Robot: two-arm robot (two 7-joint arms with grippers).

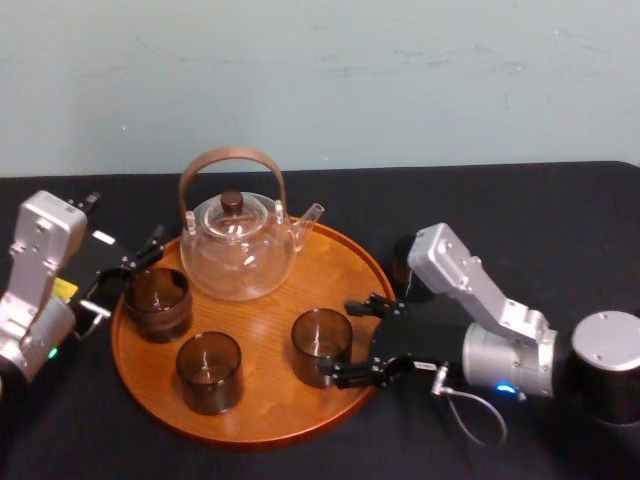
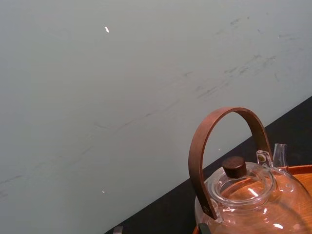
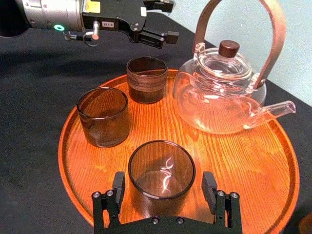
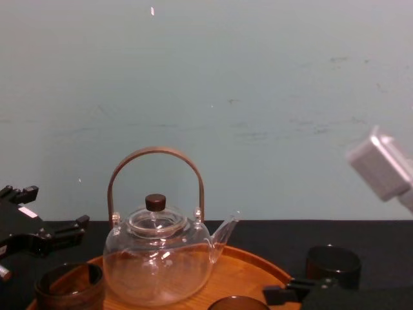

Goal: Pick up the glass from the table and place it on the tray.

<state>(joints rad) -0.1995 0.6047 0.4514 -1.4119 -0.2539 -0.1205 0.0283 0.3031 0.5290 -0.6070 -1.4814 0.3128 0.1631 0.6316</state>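
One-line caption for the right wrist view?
Right tool open astride a smoky glass cup on the round orange-brown wooden tray, near a clear glass teapot.

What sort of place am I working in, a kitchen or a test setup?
Probably a test bench: a table in black cloth, a bare pale wall, a teapot and glasses staged on a tray. Right gripper open round one glass; left gripper beside the tray.

Tray (image 1: 270, 405): orange-brown wood, visible grain. Table (image 1: 560, 220) under the tray: plain black cloth. Glass (image 3: 161, 173) on the tray: smoky brown, translucent. Teapot (image 1: 238, 255) on the tray: clear, brown handle and knob. My right pincer (image 3: 163, 181) over the tray: black.
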